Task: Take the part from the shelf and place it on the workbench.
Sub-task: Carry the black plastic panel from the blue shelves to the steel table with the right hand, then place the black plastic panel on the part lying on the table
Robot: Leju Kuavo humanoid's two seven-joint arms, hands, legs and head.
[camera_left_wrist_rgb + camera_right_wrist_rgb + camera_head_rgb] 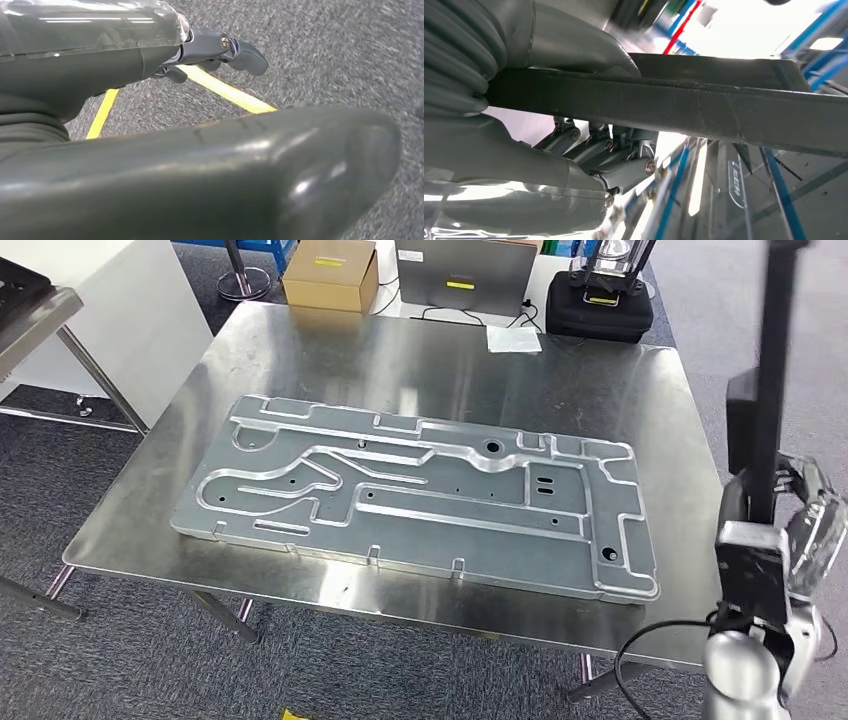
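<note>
Part (770, 370), a dark bar, stands upright at the table's (440, 360) right edge, right hand (790, 530) wrapped around it. Big machined plate (420, 495) sprawls across the steel top. Cardboard box (332, 272) and black case (600, 305) sit beyond. Left hand (220, 50) hangs over carpet, fingers loosely apart, holding nothing.

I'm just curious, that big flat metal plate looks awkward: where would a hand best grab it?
The metal plate lies flat on the workbench, so fingers cannot slip under its middle. Probably best is its near long edge, coming from the robot's side: that edge sits close to the bench's front and carries small tabs to hook.
</note>
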